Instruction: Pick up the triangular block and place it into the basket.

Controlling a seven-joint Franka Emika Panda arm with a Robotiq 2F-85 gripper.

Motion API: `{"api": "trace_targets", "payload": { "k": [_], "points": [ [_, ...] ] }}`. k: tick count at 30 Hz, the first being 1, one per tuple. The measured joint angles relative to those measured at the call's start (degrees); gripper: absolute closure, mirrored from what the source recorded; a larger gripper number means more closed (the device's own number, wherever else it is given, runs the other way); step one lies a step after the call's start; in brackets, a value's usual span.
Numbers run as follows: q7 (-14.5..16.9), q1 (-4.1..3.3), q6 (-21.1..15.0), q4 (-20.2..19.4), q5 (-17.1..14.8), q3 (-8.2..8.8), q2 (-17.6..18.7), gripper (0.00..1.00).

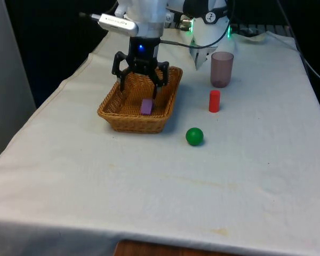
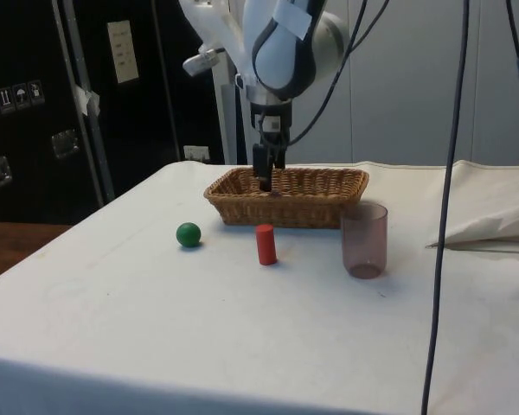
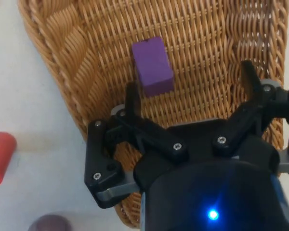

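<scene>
Nearest the front cam is the green ball, alone on the white cloth, w/ the red cylinder upright a bit further back and the translucent mauve cup upright beyond that, near the robot's end. In the side view the ball, cylinder and cup stand in a loose row in front of the wicker basket, each apart from the others and none touching it. The basket sits toward the front view's left of those three. Inside it lies the purple block, resting on the woven floor near the basket's end closest to the front cam; in the wrist view the block looks more like a box-ish wedge than a clear triangle, exact shape hard to tell. It lies free, nothing gripping it. The gripper hangs over the basket's middle, fingers spread wide and empty, tips dipping just below rim level in the side view. Wrist view shows both fingers parted over the weave, the block just beyond them, not touching. Red cylinder lies outside the basket wall there.
</scene>
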State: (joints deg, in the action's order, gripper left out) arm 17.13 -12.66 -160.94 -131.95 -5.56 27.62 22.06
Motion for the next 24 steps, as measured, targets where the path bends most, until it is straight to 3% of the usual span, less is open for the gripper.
{"api": "trace_targets", "payload": {
  "k": [11,24],
  "points": [
    [0.57,0.00,4.07,-1.15,0.11,0.63,-6.42,0.00],
    [0.69,0.00,7.96,-1.72,0.06,0.74,-11.00,0.00]
  ]
}}
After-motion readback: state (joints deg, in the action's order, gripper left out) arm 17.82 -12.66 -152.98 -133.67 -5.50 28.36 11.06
